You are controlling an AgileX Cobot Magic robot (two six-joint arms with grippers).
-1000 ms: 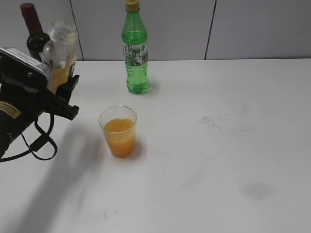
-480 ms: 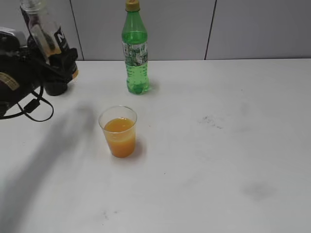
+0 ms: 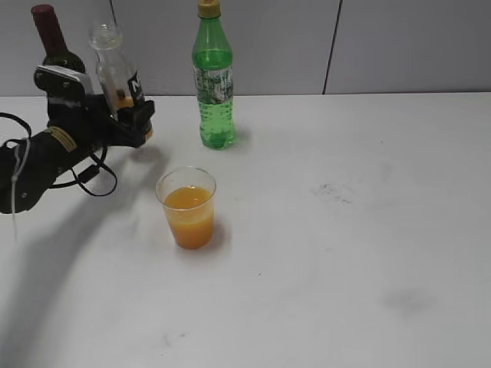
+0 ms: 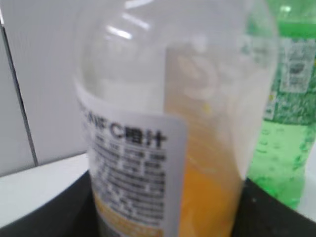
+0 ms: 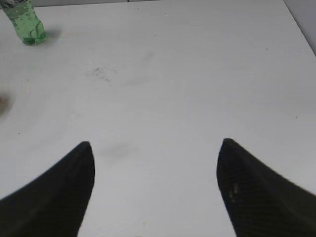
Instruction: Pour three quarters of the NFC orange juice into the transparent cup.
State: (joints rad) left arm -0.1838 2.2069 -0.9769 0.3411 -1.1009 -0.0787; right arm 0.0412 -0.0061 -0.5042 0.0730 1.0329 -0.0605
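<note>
1. Foreground, right wrist view: the right hand (image 5: pixel 155 185) hangs over bare white counter (image 5: pixel 187 89), its two dark fingers spread wide apart with nothing between them. Faint grey smudges mark the surface ahead of it.

2. Middle ground, exterior view: the transparent cup (image 3: pixel 188 207) stands upright on the counter (image 3: pixel 345 253), left of centre, filled with orange liquid to well over half its height. It stands apart from every bottle and from both hands.

3. Left of the cup and farther back: the left hand (image 3: pixel 130 115) is closed around the lower body of the NFC orange juice (image 3: pixel 117 73). The bottle is uncapped and nearly upright, its neck leaning slightly to the left. Whether its base touches the counter cannot be told.

4. Left wrist view, same grasp: the NFC orange juice (image 4: pixel 168 133) fills the frame. Its upper part is clear and empty; orange liquid remains only in the lower part, beside the white label with black print.

5. Rear, exterior view: the green bottle (image 3: pixel 213 80) with a yellow cap stands upright near the wall, behind and slightly right of the cup.

6. Far left rear: the dark wine bottle (image 3: pixel 52 38) stands behind the left arm, partly hidden by it.
</note>
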